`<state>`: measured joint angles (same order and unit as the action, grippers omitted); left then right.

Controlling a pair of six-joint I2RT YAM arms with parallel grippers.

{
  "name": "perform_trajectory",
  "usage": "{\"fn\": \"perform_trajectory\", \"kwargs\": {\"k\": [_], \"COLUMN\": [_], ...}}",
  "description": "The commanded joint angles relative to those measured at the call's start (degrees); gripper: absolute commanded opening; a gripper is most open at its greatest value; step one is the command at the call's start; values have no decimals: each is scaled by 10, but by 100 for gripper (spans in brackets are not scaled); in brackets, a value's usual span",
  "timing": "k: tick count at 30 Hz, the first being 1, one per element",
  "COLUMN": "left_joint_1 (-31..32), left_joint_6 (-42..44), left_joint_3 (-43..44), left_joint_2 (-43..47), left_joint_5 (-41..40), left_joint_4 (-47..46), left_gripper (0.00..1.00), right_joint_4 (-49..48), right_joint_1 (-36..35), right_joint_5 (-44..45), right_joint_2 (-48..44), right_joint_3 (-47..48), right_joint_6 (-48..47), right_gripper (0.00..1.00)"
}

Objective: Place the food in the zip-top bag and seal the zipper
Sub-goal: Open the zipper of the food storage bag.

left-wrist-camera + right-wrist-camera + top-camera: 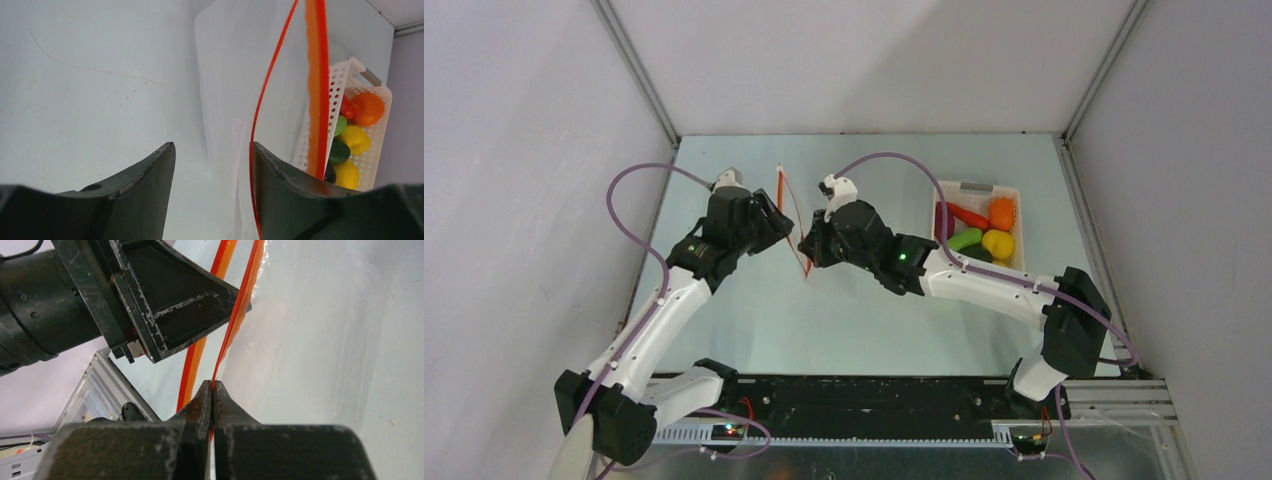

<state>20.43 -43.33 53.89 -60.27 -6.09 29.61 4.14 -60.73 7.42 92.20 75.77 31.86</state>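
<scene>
so the step in hand looks like pulling the mouth of the bag (pixel 230 75) open. the bag is held upright over the table (pixel 844 330) at mid-scene, between the 2 arms, with its zipper (pixel 240 310) split into 2 lips. the right jaws are pressed together on 1 lip, toward its near end. the left jaws stand apart; the other lip, a thin red line, and a sheet of clear plastic run between them, close to 1 finger (pixel 280 200), and no pinch is made yet. the food (pixel 984 235) lies in the white basket (pixel 979 188) at the far right, well apart from the bag, with none of it inside.

to do this well, i would have the left jaws close on the red lip alone, not on both walls. then draw it gently to the left while the right grip holds firm, so the mouth gapes without the floppy plastic slipping or tearing. it should open wide enough to take a lemon.
</scene>
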Motion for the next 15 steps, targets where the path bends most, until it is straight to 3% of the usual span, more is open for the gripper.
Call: {"fn": "perform_trajectory", "kwargs": {"k": [1, 3, 4, 5, 6, 8, 13, 15], "left_joint_1": [9, 13, 14, 17, 19, 26, 64, 81], "left_joint_6": [6, 7, 7, 8, 9, 15, 55, 89], "left_joint_3": [34, 41, 43, 44, 48, 62, 160, 223], "left_joint_2": [-18, -30, -33, -37, -38, -39, -27, -40], "left_joint_5": [-23, -28, -29, -31, -33, -50, -168, -209], "left_joint_4": [0, 6, 7, 10, 12, 35, 145, 209], "left_gripper": [59, 43, 27, 21, 7, 1, 0, 0], "right_joint_4": [-8, -2, -1, 1, 2, 4, 2, -2], "right_joint_1": [-9, -10, -10, -10, -10, -10, -7, -4], "right_joint_5": [28, 37, 42, 43, 45, 50, 65, 58], "right_joint_2": [-28, -29, -29, -30, -31, -33, -43, -48], "right_joint_3": [3, 3, 3, 3, 3, 3, 4, 4], "right_joint_6": [-18, -17, -17, -16, -16, -15, -13, -13], "right_gripper": [0, 0, 0, 0, 0, 0, 0, 8]}}
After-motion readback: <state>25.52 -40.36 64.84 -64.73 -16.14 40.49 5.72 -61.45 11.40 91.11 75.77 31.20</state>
